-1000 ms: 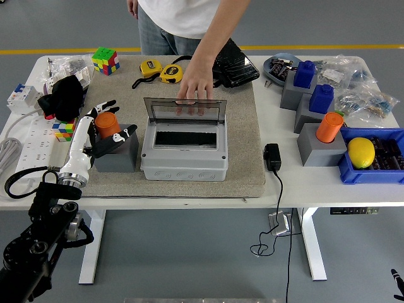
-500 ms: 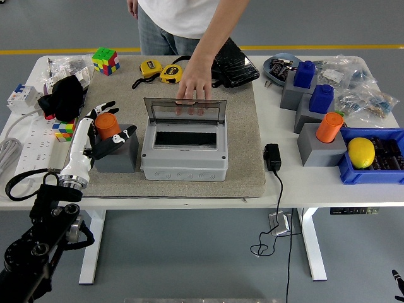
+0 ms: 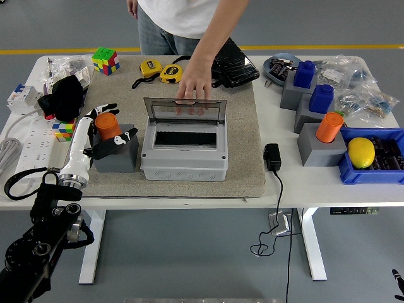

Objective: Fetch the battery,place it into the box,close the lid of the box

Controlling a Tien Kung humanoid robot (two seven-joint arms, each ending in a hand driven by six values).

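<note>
An orange cylindrical battery [image 3: 107, 125] stands upright in a grey holder block [image 3: 118, 153] at the left of the mat. My left hand [image 3: 112, 126] is open around it, with fingers [image 3: 105, 108] behind the battery and the thumb [image 3: 128, 134] at its front right. I cannot tell whether they touch it. The grey box [image 3: 184, 161] sits in the middle of the mat with its clear lid [image 3: 184, 111] raised. A person's hand [image 3: 194, 88] rests on the lid's top edge.
A second orange battery [image 3: 329, 127] stands on a grey block at the right, beside blue pieces [image 3: 321, 98] and a blue bin [image 3: 379, 173] holding a yellow ball [image 3: 361, 152]. Rubik's cubes [image 3: 105, 60], tape measures [image 3: 161, 71], a power strip [image 3: 30, 144] and a black adapter [image 3: 273, 156] lie around.
My left forearm has barely moved. The hand stays around the battery. The person's hand stays on the lid.
</note>
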